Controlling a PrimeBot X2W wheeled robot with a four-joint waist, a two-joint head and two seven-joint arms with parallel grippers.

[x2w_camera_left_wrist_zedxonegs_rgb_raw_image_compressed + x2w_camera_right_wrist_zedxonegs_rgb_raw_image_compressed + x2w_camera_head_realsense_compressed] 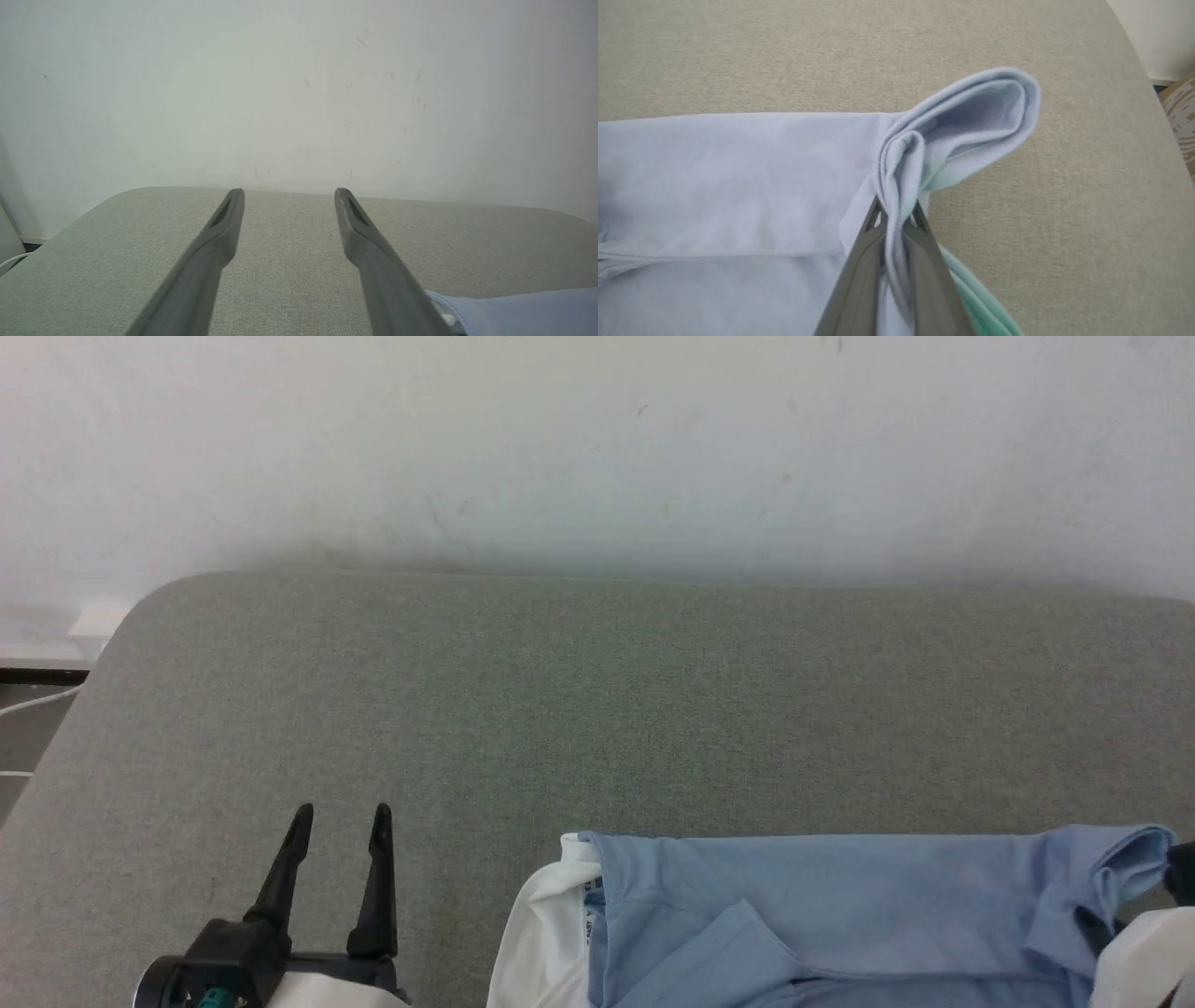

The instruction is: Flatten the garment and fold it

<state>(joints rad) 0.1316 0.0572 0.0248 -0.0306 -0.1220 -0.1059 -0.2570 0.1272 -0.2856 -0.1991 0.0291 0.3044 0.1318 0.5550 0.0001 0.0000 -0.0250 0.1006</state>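
**Right pincer clamps a bunched blue fold; left one gapes beside the collar**

Well to the left of the garment [840,896], a white cable [33,702] trails past the rounded corner of the grey padded table [560,709] on which the garment lies. Closer to the garment, but still left of it and not touching it, the left gripper [342,812] hovers over the table with its two dark fingers spread wide and nothing between them. A strip of bare grey cloth separates it from the garment. In the left wrist view those fingers [219,233] point past the garment's edge [537,308] toward the pale, scuffed wall [299,93] behind it.

The white collar [546,924] is the garment's leftmost part. From there the light blue body runs rightward, with a sleeve [738,943] folded across it.

At the garment's right end the knit is gathered into a rolled loop. The right gripper [897,205] has its fingers closed tight on that bunched fold, and a mint-green edge shows just under them. Right of the garment the table is bare up to its curved rim, and beyond that is a brown patterned thing [1181,116] too cropped to identify
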